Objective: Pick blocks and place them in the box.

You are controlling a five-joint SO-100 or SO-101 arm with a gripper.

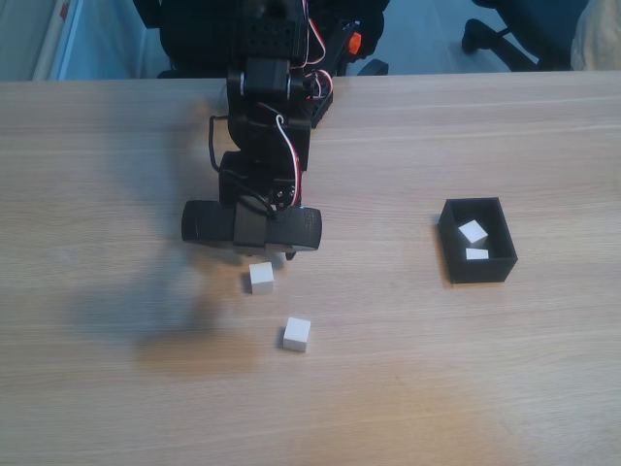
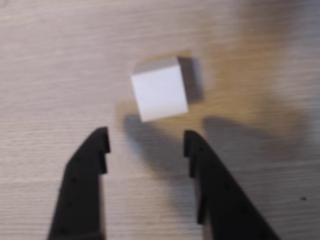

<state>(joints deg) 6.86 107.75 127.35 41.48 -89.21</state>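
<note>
White cube block (image 2: 160,94), plain faces, tilted, blurred.

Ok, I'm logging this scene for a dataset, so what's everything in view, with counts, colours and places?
blocks on the table: two, white; one just below the gripper, one further toward the camera.
blocks in the box: two, white.
box: one, black, open-topped, right side in the fixed view.
table: one, light wood.
chair base: one, dark, top right.
arm: one, black, red and white wires.
gripper: one, black, open, just short of a block.
</note>
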